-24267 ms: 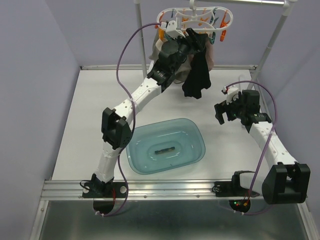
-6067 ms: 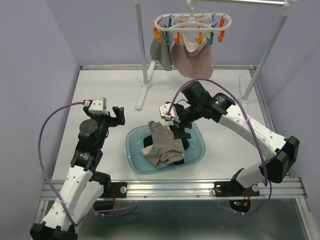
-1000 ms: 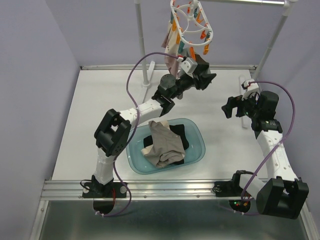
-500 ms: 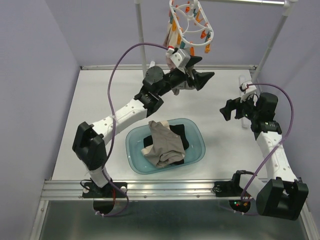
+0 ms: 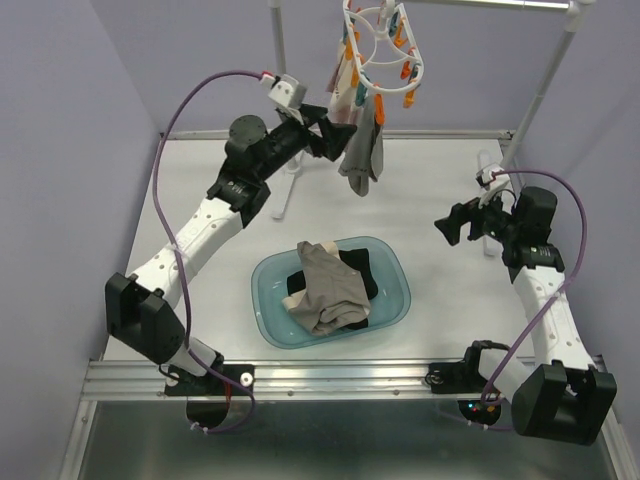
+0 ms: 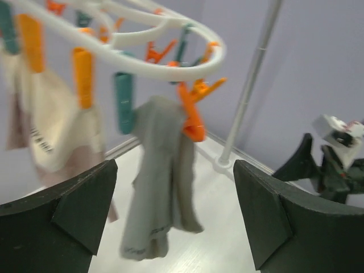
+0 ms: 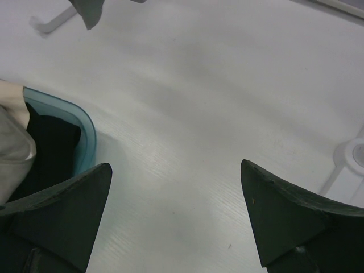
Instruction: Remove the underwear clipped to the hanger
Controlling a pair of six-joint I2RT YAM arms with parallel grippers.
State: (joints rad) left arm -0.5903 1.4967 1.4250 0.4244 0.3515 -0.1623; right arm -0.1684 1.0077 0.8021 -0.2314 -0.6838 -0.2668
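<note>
**Two garments on the hanger, two in the basin, both grippers empty**

Your left gripper (image 5: 335, 122) is raised close to the hanger (image 5: 380, 40), with its jaws spread wide and nothing between them. In the left wrist view the grey underwear (image 6: 162, 182) hangs just beyond the fingers (image 6: 68, 210), apart from both. It is pinched at the top by an orange clothespin (image 6: 193, 122), with a teal clothespin (image 6: 124, 102) right beside it.

A pale, cream-pink garment (image 6: 48, 131) is clipped further round the ring, on the side nearer the rack pole (image 5: 280, 70). From above, the hanger looks tilted, and both garments dangle under its near edge.

Your right gripper (image 5: 452, 222) is also released and holds nothing. It hovers over the bare table (image 5: 200, 200), to the right of the teal basin (image 5: 400, 300) and well apart from the hanger.

Inside the basin, the beige garment (image 5: 325, 285) lies crumpled on top of the black one (image 5: 365, 278).
</note>
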